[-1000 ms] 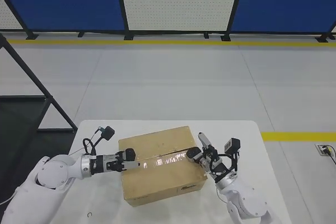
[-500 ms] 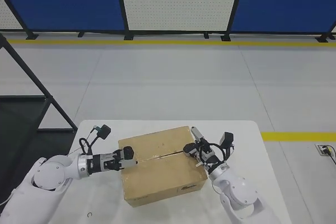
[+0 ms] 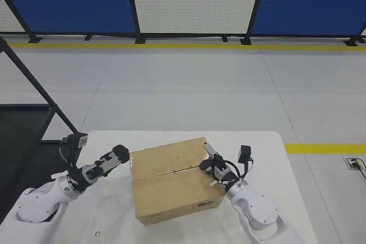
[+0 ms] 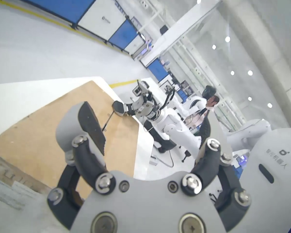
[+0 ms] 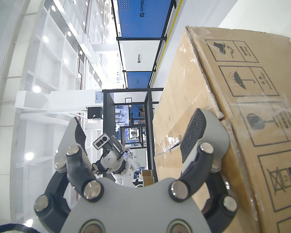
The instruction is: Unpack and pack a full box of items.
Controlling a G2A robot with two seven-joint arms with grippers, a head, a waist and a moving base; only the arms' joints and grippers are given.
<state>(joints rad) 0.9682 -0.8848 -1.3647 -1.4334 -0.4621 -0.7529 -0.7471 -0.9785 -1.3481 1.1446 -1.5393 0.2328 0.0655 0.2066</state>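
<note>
A closed cardboard box [image 3: 174,180] stands in the middle of the white table [image 3: 265,146], its top flaps meeting in a seam across it. My left gripper [image 3: 119,152] hangs open just off the box's left end, higher than the box top; in the left wrist view the gripper [image 4: 148,127] has nothing between its fingers, and the box [image 4: 63,117] lies beyond it. My right gripper [image 3: 207,163] is open at the right end of the seam. In the right wrist view one finger [image 5: 196,132] lies against the box [image 5: 232,73] at its top edge.
A black metal rack [image 3: 24,91] stands off the table's left side. A small dark ring [image 3: 97,233] lies near the table's front left. Blue and white partition panels [image 3: 195,15] line the far floor.
My left gripper has drawn back from the seam on the box top, left and off the box. My right gripper has shifted slightly left along the box's right end.
</note>
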